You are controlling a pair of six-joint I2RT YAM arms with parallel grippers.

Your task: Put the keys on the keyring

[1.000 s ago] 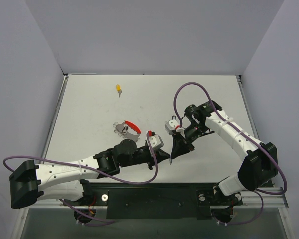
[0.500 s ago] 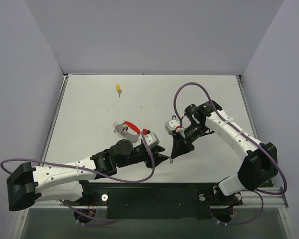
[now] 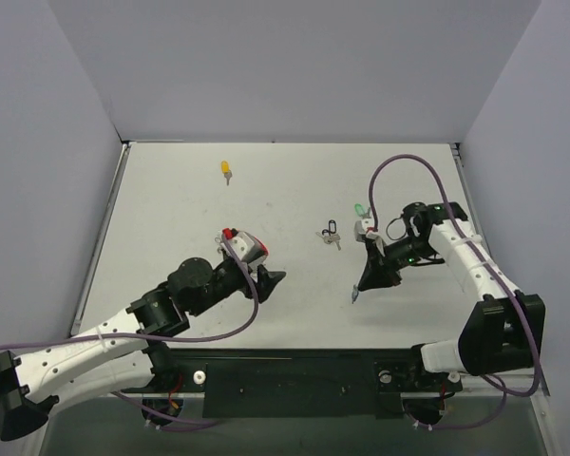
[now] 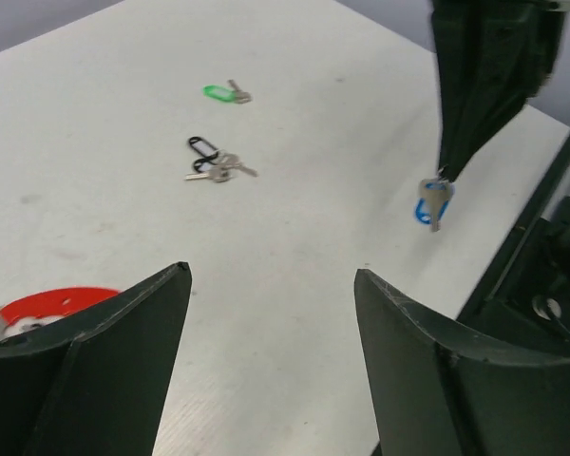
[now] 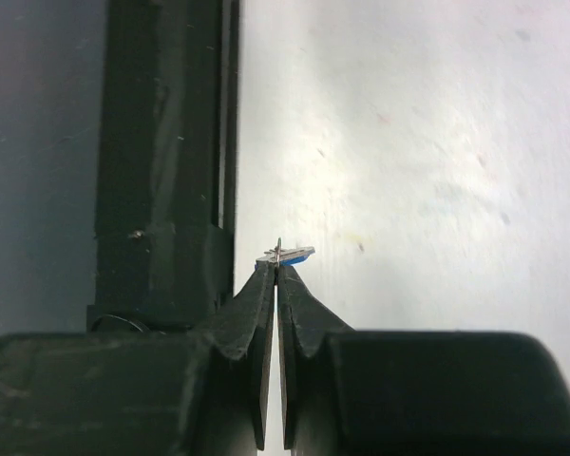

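My right gripper (image 3: 358, 289) (image 5: 277, 269) is shut on the blue key (image 3: 354, 296) (image 5: 293, 253) (image 4: 432, 201), which hangs from its tips well above the table. To its left, apart from it, my left gripper (image 3: 274, 277) (image 4: 271, 275) stands open with nothing between its fingers. The keyring (image 3: 257, 246) lies just behind my left wrist and partly under it. Only its red arc (image 4: 62, 302) shows in the left wrist view. A black key (image 3: 330, 233) (image 4: 209, 157) and a green key (image 3: 360, 210) (image 4: 223, 92) lie mid-table. A yellow key (image 3: 226, 169) lies far back left.
The black base rail (image 3: 294, 375) (image 5: 161, 142) runs along the table's near edge, close below my right gripper. Purple cables (image 3: 389, 180) loop off both arms. Grey walls close in the table on three sides.
My left gripper has opened and drawn back to the left, away from the right one. The right gripper has carried the blue key to the right, uncovering the black and green keys.
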